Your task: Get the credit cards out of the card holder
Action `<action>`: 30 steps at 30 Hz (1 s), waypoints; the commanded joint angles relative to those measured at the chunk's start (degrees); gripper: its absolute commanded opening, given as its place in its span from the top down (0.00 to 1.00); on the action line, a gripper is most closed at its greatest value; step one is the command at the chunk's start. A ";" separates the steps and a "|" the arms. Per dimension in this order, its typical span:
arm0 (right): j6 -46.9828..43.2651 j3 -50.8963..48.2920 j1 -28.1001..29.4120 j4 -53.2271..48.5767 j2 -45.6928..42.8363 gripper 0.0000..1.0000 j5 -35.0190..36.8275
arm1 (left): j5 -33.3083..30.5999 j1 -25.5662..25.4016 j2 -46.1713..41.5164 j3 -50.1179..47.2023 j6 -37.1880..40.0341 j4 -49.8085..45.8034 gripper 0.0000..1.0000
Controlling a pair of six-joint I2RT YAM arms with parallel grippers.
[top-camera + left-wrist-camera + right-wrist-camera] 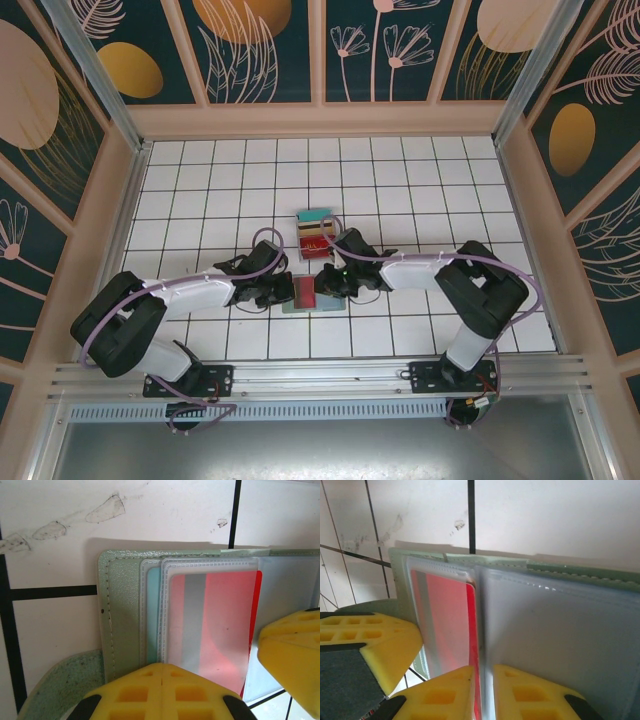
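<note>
Top: the holder (313, 296) lies open between the left gripper (285, 291) and right gripper (322, 287).
Left wrist: fingers pressed together at the holder's near edge, the red card (220, 625) sleeved just beyond.
Right wrist: fingers slightly open at the holder's upright clear leaf (560, 630).

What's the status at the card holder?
Left pincer shut, on card holder edge. Right pincer slightly open at a sleeve page. Red card still sleeved. Clear tray beyond, apart.
</note>
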 commanded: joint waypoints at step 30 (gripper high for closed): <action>-0.97 -2.00 -1.25 1.93 -0.05 1.00 -2.38 | -4.11 -0.01 0.44 -0.18 0.36 -6.55 1.00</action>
